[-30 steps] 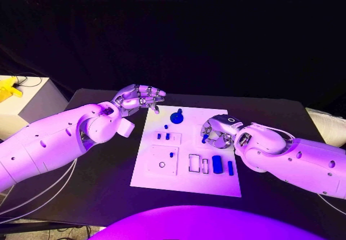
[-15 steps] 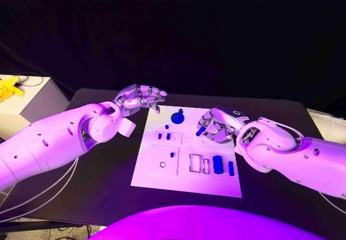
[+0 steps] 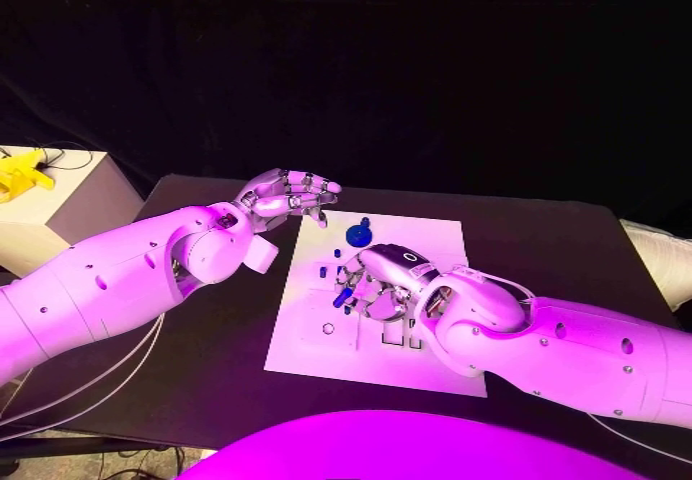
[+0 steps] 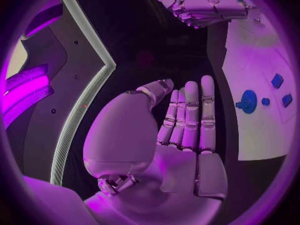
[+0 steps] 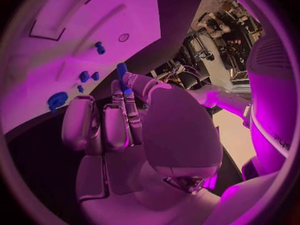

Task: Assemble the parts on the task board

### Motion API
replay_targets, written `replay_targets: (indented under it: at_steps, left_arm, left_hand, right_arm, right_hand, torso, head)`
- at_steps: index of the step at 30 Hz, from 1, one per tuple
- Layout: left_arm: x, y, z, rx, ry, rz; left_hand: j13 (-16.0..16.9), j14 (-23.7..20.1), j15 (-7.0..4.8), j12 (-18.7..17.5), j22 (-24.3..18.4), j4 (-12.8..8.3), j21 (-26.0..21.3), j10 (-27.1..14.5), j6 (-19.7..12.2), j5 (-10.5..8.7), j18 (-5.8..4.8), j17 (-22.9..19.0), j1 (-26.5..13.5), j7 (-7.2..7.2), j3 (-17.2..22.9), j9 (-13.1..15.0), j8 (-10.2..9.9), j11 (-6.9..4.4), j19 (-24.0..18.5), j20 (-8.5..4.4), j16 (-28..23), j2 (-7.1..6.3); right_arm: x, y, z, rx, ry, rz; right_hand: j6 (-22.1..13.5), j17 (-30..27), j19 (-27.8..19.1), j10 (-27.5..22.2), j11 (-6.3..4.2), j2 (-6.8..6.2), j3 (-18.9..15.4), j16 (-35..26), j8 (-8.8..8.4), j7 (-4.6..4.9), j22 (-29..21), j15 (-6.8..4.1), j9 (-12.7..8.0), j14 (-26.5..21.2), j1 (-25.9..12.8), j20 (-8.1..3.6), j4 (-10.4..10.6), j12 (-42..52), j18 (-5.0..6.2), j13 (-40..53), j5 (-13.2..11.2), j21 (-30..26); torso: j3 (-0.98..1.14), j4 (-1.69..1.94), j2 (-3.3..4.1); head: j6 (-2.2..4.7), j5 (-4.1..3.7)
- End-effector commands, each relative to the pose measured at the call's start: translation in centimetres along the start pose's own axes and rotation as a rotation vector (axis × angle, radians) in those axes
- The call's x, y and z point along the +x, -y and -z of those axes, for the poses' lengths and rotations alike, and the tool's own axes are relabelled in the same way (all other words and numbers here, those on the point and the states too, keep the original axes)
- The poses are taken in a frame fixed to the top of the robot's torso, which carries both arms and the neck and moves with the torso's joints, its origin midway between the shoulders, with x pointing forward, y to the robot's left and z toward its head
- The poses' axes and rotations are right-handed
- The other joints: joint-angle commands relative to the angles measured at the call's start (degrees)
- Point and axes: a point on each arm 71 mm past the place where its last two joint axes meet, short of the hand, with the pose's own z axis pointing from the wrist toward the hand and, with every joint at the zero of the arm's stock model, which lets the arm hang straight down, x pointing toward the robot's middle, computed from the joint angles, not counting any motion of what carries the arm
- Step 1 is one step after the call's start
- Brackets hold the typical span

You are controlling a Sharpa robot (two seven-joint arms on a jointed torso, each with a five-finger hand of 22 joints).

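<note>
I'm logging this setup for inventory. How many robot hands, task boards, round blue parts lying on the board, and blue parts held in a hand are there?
Hands: 2, left hand and right hand
Task board: 1
Round blue part on the board: 1
Held blue part: 1
Total: 5

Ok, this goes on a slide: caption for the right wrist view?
Right hand pinching a small blue part in its fingers above the white task board.
</note>
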Motion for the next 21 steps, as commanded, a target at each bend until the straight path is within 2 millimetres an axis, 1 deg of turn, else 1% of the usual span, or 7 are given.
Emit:
replay_targets:
  at_steps: [1,4,8,9,12,17,21]
  left_arm:
    - [0.3,0.0,-0.1,0.005,-0.02,0.016]
    - [0.3,0.0,-0.1,0.005,-0.02,0.016]
    - [0.4,0.0,-0.1,0.005,-0.02,0.016]
    - [0.4,0.0,-0.1,0.005,-0.021,0.016]
    - [0.4,0.0,-0.1,0.005,-0.021,0.016]
    - [0.4,0.0,-0.1,0.005,-0.021,0.017]
    - [0.4,0.0,-0.1,0.004,-0.022,0.017]
  left_hand:
    - [-0.1,-0.1,0.2,-0.2,-0.1,0.1,-0.2,0.0,0.2,-0.06,0.84,-0.1,0.1,0.34,-0.4,-0.1,0.2,0.32,0.3,0.17,-0.4,0.21]
    - [-0.1,-0.1,0.2,-0.2,-0.1,0.1,-0.2,0.0,0.2,-0.06,0.84,-0.1,0.1,0.34,-0.4,-0.1,0.2,0.32,0.3,0.17,-0.4,0.21]
    - [-0.1,-0.1,0.2,-0.2,-0.1,0.1,-0.2,0.0,0.2,-0.06,0.84,-0.1,0.1,0.34,-0.4,-0.1,0.2,0.32,0.3,0.17,-0.4,0.21]
    - [-0.1,-0.1,0.2,-0.2,-0.1,0.1,-0.2,0.0,0.2,-0.06,0.84,-0.1,0.1,0.34,-0.4,-0.1,0.2,0.32,0.3,0.17,-0.4,0.21]
    - [-0.1,-0.1,0.2,-0.2,-0.1,0.1,-0.2,0.0,0.2,-0.06,0.84,-0.1,0.1,0.34,-0.4,-0.1,0.2,0.32,0.3,0.17,-0.4,0.21]
    - [-0.1,-0.1,0.2,-0.2,-0.1,0.1,-0.2,0.0,0.2,-0.06,0.84,-0.1,0.1,0.34,-0.4,-0.1,0.2,0.32,0.3,0.17,-0.4,0.21]
    - [-0.1,-0.1,0.2,-0.2,-0.1,0.1,-0.2,0.0,0.2,-0.06,0.84,-0.1,0.1,0.34,-0.4,-0.1,0.2,0.32,0.3,0.17,-0.4,0.21]
  right_arm:
    - [0.8,-0.8,-0.3,-0.061,-0.013,0.051]
    - [1.5,-1.0,-0.7,-0.069,-0.027,0.062]
    - [2.4,-0.7,-1.1,-0.056,-0.047,0.069]
    - [2.6,-0.7,-1.1,-0.054,-0.052,0.068]
    - [3.1,-0.9,-1.3,-0.057,-0.063,0.065]
    - [3.6,-1.2,-1.4,-0.063,-0.08,0.064]
    - [3.8,-1.0,-1.4,-0.052,-0.103,0.078]
  right_hand:
    - [0.1,-0.1,1.9,3.3,-3.04,0.93,0.1,0.2,0.89,0.19,4.2,-0.2,2.9,0.9,0.3,-0.24,-0.3,-0.2,-1.0,0.1,0.4,-0.2]
    - [0.1,-0.1,1.9,3.3,-3.04,0.93,0.1,0.2,0.89,0.19,4.2,-0.2,2.9,0.9,0.3,-0.24,-0.3,-0.2,-1.0,0.1,0.4,-0.2]
    - [0.1,-0.2,1.8,3.3,-3.03,0.92,0.2,0.2,0.91,0.21,4.1,-0.19,2.9,0.8,0.3,-0.25,-0.4,-0.3,-0.98,0.1,0.4,-0.3]
    - [0.1,-0.2,1.8,3.3,-3.03,0.92,0.2,0.2,0.91,0.21,4.1,-0.19,2.9,0.8,0.3,-0.25,-0.4,-0.3,-0.98,0.1,0.4,-0.3]
    - [0.1,-0.3,1.8,3.3,-3.02,0.92,0.2,0.1,0.92,0.22,4.1,-0.19,3.0,0.8,0.3,-0.25,-0.5,-0.4,-0.97,0.1,0.5,-0.4]
    - [0.1,-0.3,1.8,3.3,-3.02,0.92,0.2,0.1,0.92,0.22,4.1,-0.19,3.0,0.8,0.3,-0.25,-0.5,-0.4,-0.97,0.1,0.5,-0.4]
    - [0.0,-0.3,1.8,3.4,-3.01,0.93,0.3,0.1,0.94,0.23,4.1,-0.18,3.0,0.8,0.2,-0.25,-0.5,-0.4,-0.96,0.2,0.5,-0.5]
  torso:
    - [-0.06,0.03,0.05]
    - [-0.06,-0.03,0.0]
    - [-0.08,-0.01,0.0]
    - [-0.02,-0.03,0.0]
    - [0.02,-0.04,0.01]
    - [0.04,-0.07,0.03]
    - [0.03,-0.13,0.0]
  head:
    - [0.0,0.19]
    - [0.0,0.34]
    - [0.0,0.58]
    - [0.0,0.7]
    - [0.0,0.73]
    - [0.0,0.84]
    - [0.0,0.89]
